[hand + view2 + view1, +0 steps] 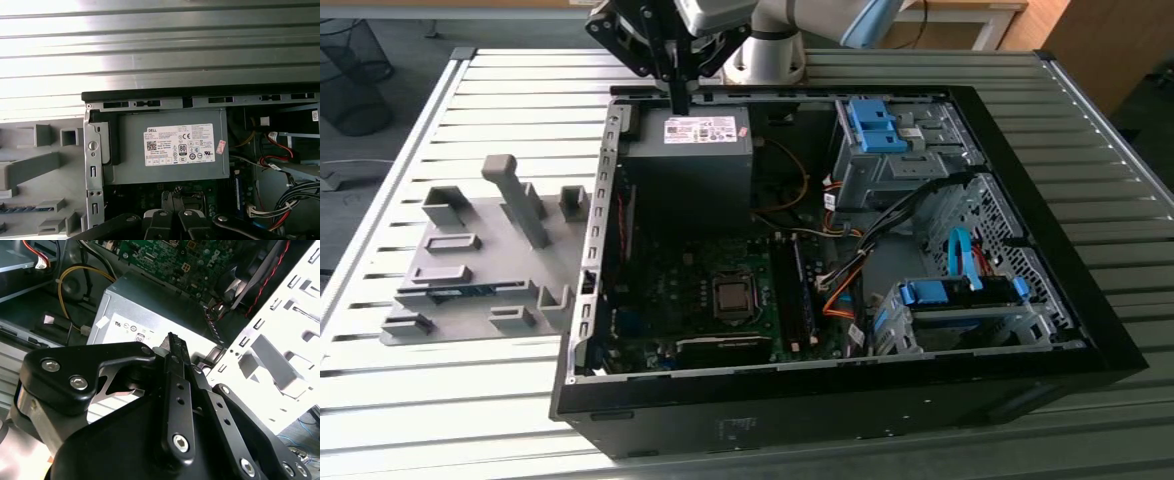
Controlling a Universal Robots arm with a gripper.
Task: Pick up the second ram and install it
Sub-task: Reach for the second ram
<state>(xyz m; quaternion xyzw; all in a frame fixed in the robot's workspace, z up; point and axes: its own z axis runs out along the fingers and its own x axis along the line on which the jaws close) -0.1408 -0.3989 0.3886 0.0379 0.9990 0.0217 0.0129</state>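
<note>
- We find the gripper [680, 100] at the far edge of the open computer case [854, 395], fingers pointing down over the labelled end of the power supply [694, 165].
- The pincer is clenched. In the exterior view its two fingers read as one thin dark bar, and in the second wrist view [173, 340] they lie pressed together with no gap that we can make out.
- We see nothing held between the fingers.
- We cannot tell whether the fingertips touch the case rim or the power supply. In the first wrist view [177, 192] they sit over the motherboard edge just beside the power supply [170, 150].
- The second ram [451, 292] lies flat in a low slot of the grey fixture [480, 250], which stands outside the case toward the exterior view's left.
- In the first wrist view the second ram [20, 208] shows as a thin bluish strip in that same fixture, well apart from the gripper.
- The case lies on its side on a slatted metal table [454, 400], with the motherboard [707, 290] exposed between the power supply and the near wall.
- Two bright-blue drive-bay clips [874, 125] sit on the bays toward the exterior view's right, clear of the gripper.
</note>
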